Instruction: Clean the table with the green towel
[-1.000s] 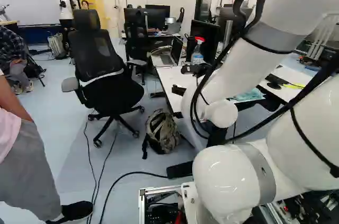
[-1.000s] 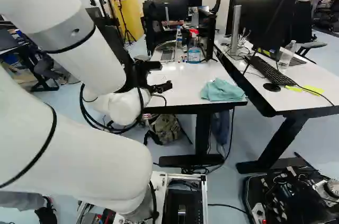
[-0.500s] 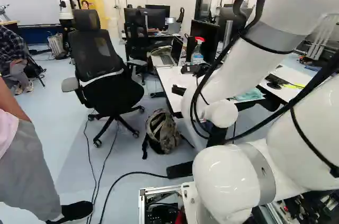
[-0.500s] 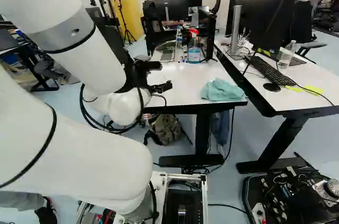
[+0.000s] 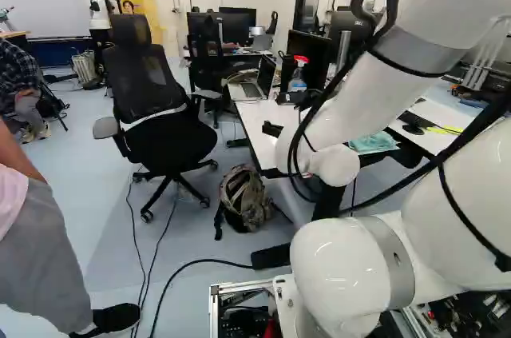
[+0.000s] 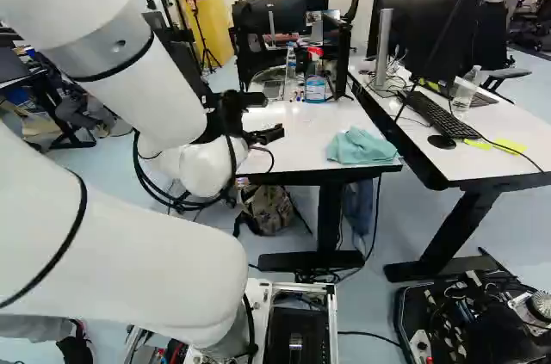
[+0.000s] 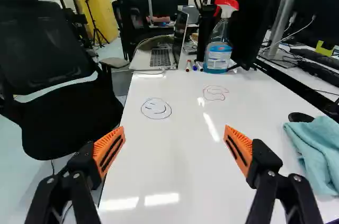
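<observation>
**Open gripper over a marked white table, its towel out of reach to the right**

A black gripper (image 7: 175,133) pointed toward the far end of a white table (image 6: 297,127), its jaws wide apart with nothing between them. The green towel (image 6: 362,147) lay in a loose, folded heap at the table's near right corner, well to the right of the fingers. Farther off, a dark scribble (image 7: 156,108) stood on the left and a red one (image 7: 215,93) on the right, both unwiped.

The likeliest failure was a missed grasp: closing without first moving right would have caught only air. The heap looked soft and low, so a shallow pinch might have taken one fold and let the rest slip, while a sideways nudge could have pushed it off the table. Going too deep risked jamming the orange pads (image 7: 109,150) against the hard top; the gripper's exact height was difficult to judge.

Later, a long wiping stroke toward the far end could have toppled the spray bottle (image 7: 217,57) or scattered the marker pens (image 7: 195,66) beside it.
</observation>
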{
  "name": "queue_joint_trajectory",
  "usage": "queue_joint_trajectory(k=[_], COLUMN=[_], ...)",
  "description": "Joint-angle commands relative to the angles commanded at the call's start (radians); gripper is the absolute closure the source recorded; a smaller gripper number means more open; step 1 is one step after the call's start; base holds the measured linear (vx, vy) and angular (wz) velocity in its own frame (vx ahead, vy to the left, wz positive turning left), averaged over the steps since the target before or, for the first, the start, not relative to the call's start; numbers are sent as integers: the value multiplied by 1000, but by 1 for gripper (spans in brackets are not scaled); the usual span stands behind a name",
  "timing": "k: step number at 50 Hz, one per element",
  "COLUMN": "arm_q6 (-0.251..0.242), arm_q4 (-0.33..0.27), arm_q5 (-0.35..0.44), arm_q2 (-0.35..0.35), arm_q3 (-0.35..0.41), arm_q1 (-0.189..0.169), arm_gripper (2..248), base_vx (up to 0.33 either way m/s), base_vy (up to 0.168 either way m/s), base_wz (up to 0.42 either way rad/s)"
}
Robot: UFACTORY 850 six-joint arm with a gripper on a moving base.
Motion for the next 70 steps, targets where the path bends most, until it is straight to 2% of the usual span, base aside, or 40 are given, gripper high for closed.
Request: queue_joint_trajectory(k=[25,70], arm_q6=[0,0], arm_q4=[0,0], arm_q5=[-75,-243], arm_q2=[-23,-8], arm_q3=[-82,-179], arm_q1=[-90,-255], arm_gripper=[3,3], base_vx=[0,0], base_vy=[0,0], base_wz=[0,0])
